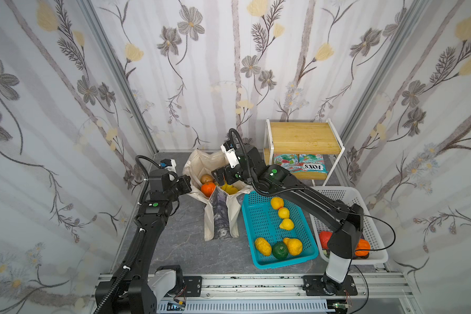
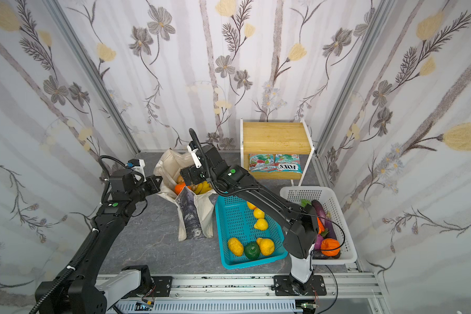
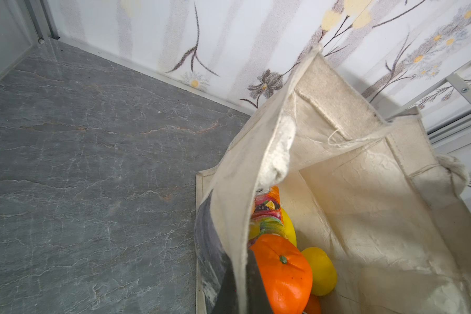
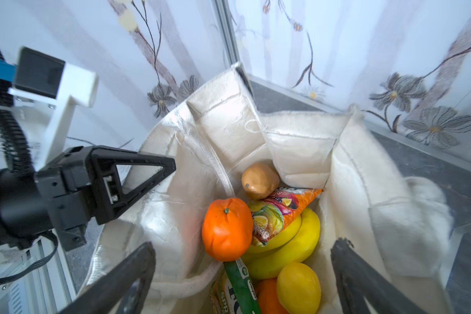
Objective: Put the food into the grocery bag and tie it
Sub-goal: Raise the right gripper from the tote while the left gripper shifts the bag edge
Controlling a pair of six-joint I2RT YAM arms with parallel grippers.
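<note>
The cream grocery bag [image 1: 201, 163] stands open at the back of the table, printed panel [image 1: 219, 212] facing front. Inside lie food: an orange [image 4: 227, 229], a banana bunch [image 4: 291, 242], a yellow lemon-like fruit [image 4: 298, 288], a brown bulb [image 4: 260, 180], an orange packet [image 4: 283, 206] and a green packet [image 4: 239, 285]. My left gripper [image 3: 240, 282] is shut on the bag's left rim, cloth pinched between its fingers; in a top view it is at the bag's left side [image 1: 188, 183]. My right gripper [image 4: 242, 258] hangs open over the bag's mouth, holding nothing.
A teal mesh basket [image 1: 259, 220] with several yellow fruits and a green one sits right of the bag. A white mesh basket [image 1: 335, 193] with vegetables is at far right. A wooden shelf rack [image 1: 305, 136] behind holds two snack packets [image 1: 299, 163].
</note>
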